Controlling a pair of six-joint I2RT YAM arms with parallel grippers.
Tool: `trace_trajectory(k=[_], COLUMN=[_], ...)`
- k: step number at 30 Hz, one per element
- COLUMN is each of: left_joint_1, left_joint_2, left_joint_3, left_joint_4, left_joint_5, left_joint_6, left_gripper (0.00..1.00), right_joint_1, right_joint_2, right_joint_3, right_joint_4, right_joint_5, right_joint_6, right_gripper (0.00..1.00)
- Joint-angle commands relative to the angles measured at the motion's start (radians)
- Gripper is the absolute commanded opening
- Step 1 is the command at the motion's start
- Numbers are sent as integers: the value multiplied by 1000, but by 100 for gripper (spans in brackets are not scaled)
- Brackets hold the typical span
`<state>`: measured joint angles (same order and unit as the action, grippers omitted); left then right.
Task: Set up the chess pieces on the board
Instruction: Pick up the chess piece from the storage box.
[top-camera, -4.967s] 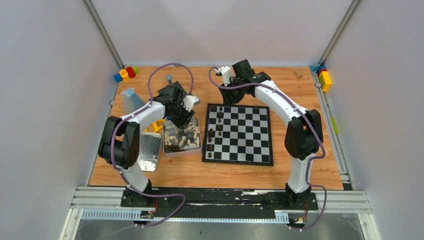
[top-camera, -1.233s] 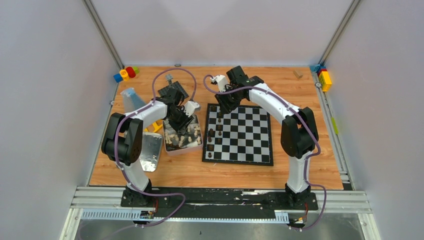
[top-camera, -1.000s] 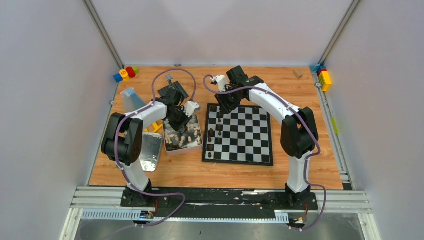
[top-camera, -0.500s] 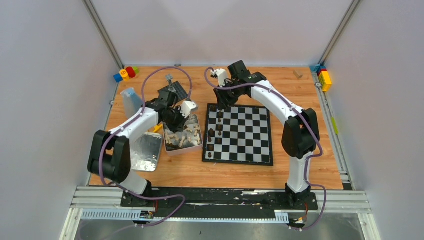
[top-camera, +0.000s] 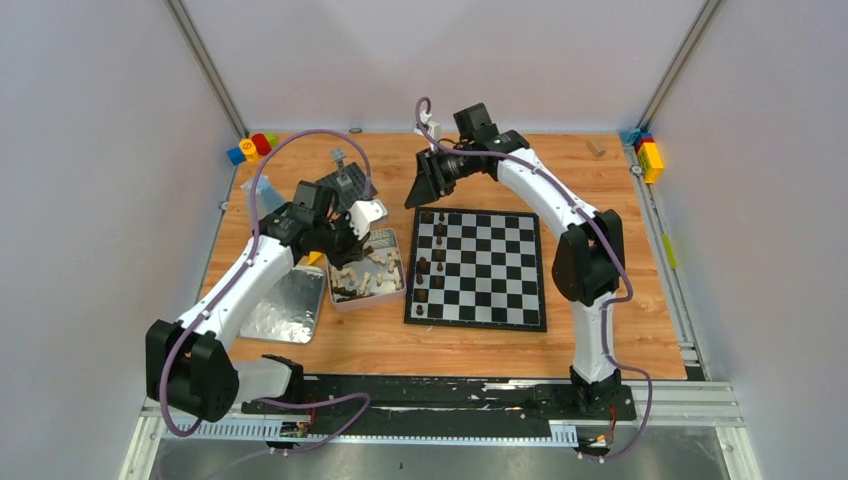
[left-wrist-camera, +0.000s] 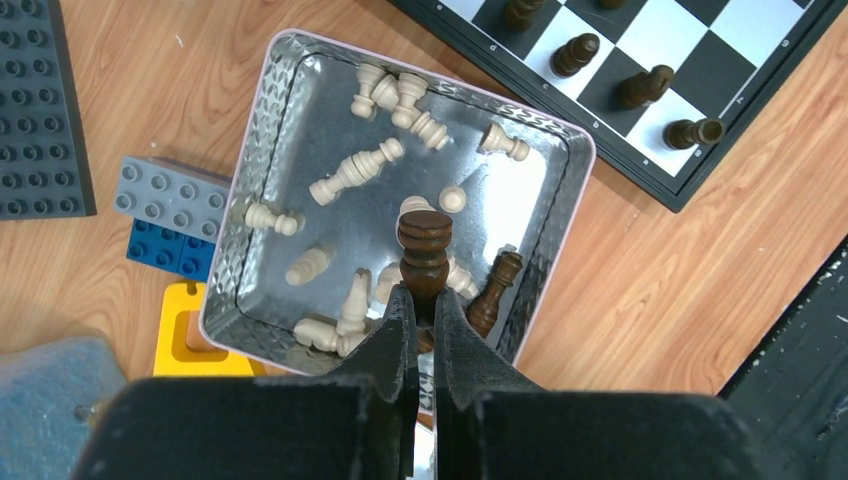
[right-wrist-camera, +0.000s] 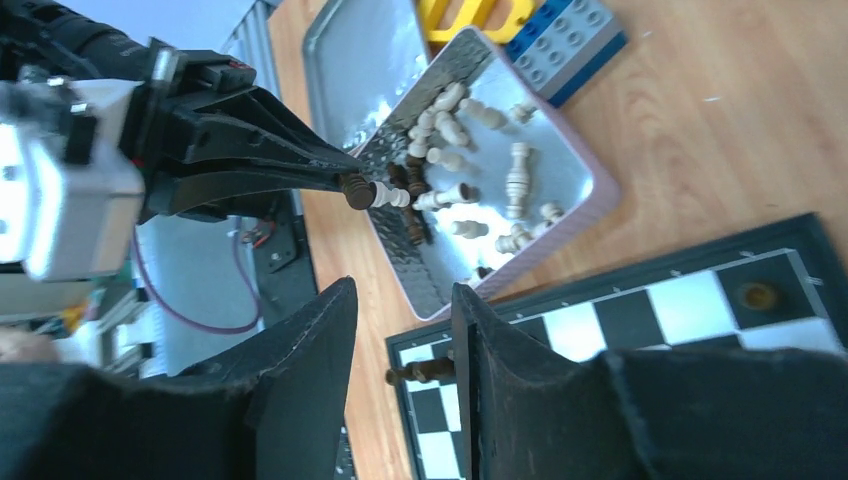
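Early yet. Left gripper (left-wrist-camera: 420, 300) is clamped on a dark piece (left-wrist-camera: 424, 245), held above the tin (left-wrist-camera: 575, 160). Right gripper (right-wrist-camera: 402, 292) has fingers apart, empty, near the board (top-camera: 500, 280) far-left corner. Only some dark pieces (top-camera: 422, 268) stand along its left side; cream pieces (left-wrist-camera: 355, 172) lie in the tin, none placed.

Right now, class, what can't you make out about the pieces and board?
Left wrist: base of the held dark piece, hidden inside the left gripper; board cut off by the top edge.
Top view: which pieces stand on the board, too small.
Right wrist: near board squares, hidden behind the right gripper.
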<state>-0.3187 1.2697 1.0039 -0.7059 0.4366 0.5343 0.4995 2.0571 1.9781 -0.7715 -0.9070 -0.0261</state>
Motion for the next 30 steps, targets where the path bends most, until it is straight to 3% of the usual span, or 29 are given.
trace_trajectory(k=[1,6,11,17,30], left_joint_1=[3,3,14,62,154], left_joint_2=[-70,-90,-114,-90,77], left_joint_3=[-7,-3,-3,48,223], left_joint_4=[-38,-62,-65,-109,-307], left_joint_5=[25,17,29,138,433], left_joint_6=[15,8,-32,-58,-20], left_gripper=[0,0,0,0,0], right_joint_1=[41,94,104,144,167], right_joint_2=[92,153,105,-14,-22], right_joint_3=[45,66,-59,-235,-208], right_joint_4=[47,52,133,261,289], right_joint_5=[-175,-201,-276,-228,-199], right_joint_6=[104,52,-85,-216,-238], right_gripper=[42,52,60,62,63])
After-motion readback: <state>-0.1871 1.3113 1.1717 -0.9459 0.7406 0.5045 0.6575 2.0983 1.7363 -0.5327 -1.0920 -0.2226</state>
